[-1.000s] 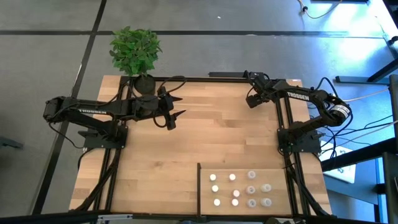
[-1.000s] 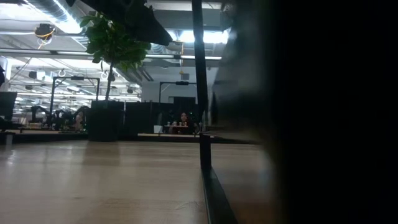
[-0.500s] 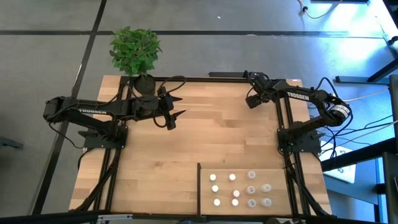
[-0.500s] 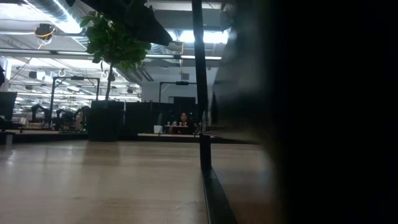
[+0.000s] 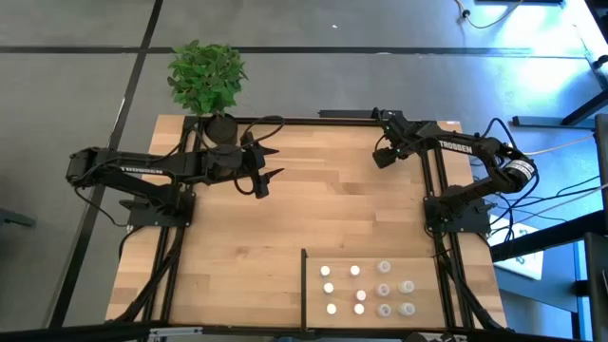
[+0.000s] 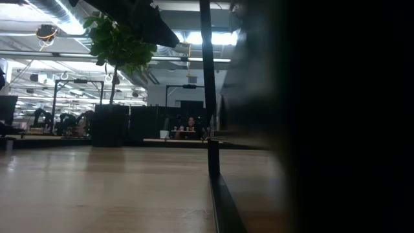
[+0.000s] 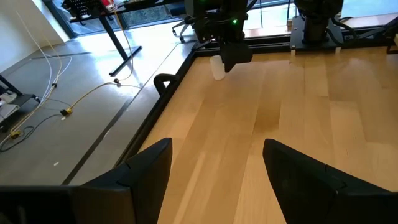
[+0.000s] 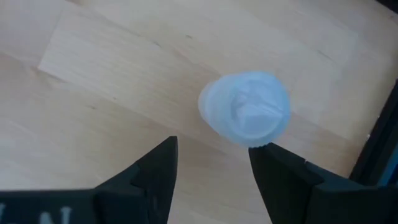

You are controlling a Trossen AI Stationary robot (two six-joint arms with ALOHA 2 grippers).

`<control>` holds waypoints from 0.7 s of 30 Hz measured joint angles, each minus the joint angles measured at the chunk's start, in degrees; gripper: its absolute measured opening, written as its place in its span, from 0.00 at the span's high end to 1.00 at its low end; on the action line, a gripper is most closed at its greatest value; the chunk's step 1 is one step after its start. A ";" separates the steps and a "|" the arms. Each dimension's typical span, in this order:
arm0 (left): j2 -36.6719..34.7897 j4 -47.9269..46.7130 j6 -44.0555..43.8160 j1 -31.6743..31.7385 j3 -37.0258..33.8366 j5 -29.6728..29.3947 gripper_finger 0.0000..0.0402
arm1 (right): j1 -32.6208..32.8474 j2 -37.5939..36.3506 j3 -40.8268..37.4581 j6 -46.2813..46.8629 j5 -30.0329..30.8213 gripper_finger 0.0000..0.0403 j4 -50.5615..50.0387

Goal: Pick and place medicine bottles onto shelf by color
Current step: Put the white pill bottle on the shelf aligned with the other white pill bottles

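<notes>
Bottle [image 8: 245, 107] just beyond open right gripper [image 8: 211, 167]

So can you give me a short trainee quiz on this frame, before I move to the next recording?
1. True or false: the right end effector is shut on the translucent bottle.
2. Where does the shelf lie? A: on the left arm's side of the table. B: on the right arm's side of the table. C: on the floor.
3. What does the left end effector hold?

Key: 1. False; it is open, with the bottle standing on the table just ahead of its fingers. 2. B. 3. Nothing; it is open above bare tabletop.
</notes>
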 joint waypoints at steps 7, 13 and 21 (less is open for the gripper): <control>0.00 0.00 -0.04 0.00 0.00 0.00 0.39 | 0.00 0.02 0.02 6.54 0.05 0.51 4.24; 0.00 0.00 -0.04 0.00 0.00 0.00 0.39 | 0.00 0.02 0.02 10.91 0.08 0.51 4.50; 0.00 0.00 -0.04 0.00 0.00 -0.01 0.39 | 0.00 0.02 0.02 17.13 3.10 0.51 5.79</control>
